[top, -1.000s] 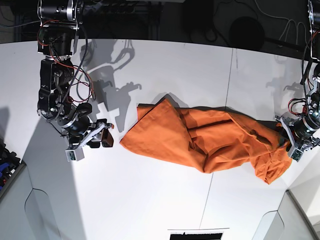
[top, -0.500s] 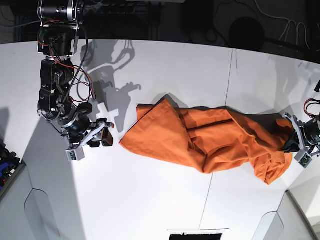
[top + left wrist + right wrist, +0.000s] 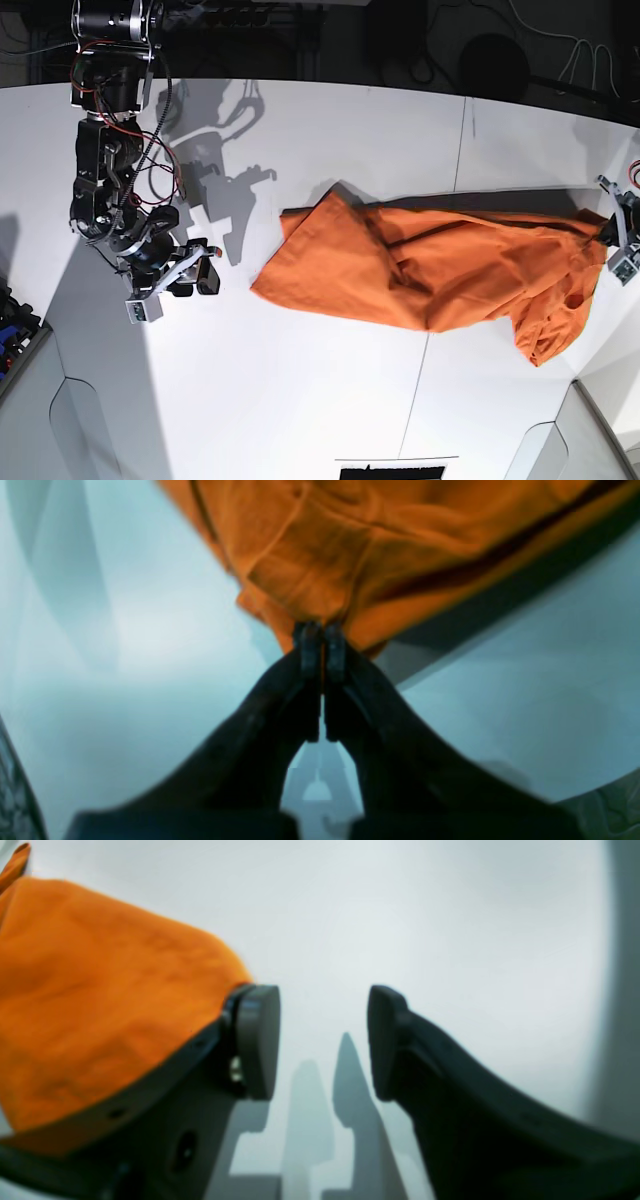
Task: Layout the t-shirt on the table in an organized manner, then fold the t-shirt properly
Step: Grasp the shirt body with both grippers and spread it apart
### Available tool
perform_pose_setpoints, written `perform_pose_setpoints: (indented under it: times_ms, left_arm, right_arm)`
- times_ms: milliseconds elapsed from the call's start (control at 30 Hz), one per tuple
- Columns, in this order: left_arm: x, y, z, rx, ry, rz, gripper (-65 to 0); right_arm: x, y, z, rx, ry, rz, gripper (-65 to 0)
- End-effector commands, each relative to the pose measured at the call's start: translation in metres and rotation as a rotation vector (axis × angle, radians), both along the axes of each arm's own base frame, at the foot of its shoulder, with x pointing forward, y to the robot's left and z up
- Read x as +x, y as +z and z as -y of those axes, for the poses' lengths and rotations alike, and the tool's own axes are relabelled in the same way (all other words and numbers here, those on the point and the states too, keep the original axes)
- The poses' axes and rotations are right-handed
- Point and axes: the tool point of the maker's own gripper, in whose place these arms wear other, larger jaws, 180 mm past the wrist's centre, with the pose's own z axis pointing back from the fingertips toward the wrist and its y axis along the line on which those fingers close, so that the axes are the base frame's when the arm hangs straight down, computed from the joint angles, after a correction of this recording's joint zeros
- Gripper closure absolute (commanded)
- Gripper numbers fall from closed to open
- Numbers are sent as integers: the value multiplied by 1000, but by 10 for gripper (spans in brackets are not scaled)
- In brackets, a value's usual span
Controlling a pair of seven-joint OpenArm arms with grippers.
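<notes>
- The t-shirt (image 3: pixel 440 275) lies crumpled on the white tabletop (image 3: pixel 300 400), stretched from the middle to the right edge in the base view.
- The left tool (image 3: pixel 322 645) is clamped on an edge of the t-shirt; its jaws are pressed together with orange cloth between them.
- In the base view the left tool (image 3: pixel 612 232) is at the far right edge, and the cloth there is lifted and pulled tight toward it.
- A loose part of the t-shirt hangs down to the near right.
- The right tool (image 3: pixel 324 1040) has its jaws apart, with nothing between them.
- The right tool (image 3: pixel 195 280) is over bare tabletop, left of the t-shirt and not touching it.
- In the right wrist view the cloth is just beside its left finger (image 3: pixel 257 1040).
</notes>
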Motion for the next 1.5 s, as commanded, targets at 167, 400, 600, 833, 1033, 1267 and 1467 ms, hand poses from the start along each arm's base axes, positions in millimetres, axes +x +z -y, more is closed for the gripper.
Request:
perform_pose_setpoints:
  times_ms: [167,400,600,833,1033,1267,1467]
  left_arm:
    - [19,33,1,-115,25,101,-282]
    - [39,83,29,-351,8,274,-284]
    - [35,81,128,-530,-146,285,-265]
    - [4,2,207,-481,-293,103,-265]
    - [12,-19,223,-423,-239,155,-265]
    - [11,-38,230,-481,-187,131,-265]
    - [3,-68,217,-484,-113,62,-265]
  right_arm:
    - [7,45,-22,133,90,82,-282]
    - [15,66,-25,115,90,149,-282]
    - [10,51,-54,77,155,136,-282]
    - [2,30,-97,-72,252,125,-283]
    - [-10,-1,-118,-84,312,93,-283]
    - [-14,-28,-103,-114,272,14,-282]
    - [-13,-27,-104,-113,271,17,-282]
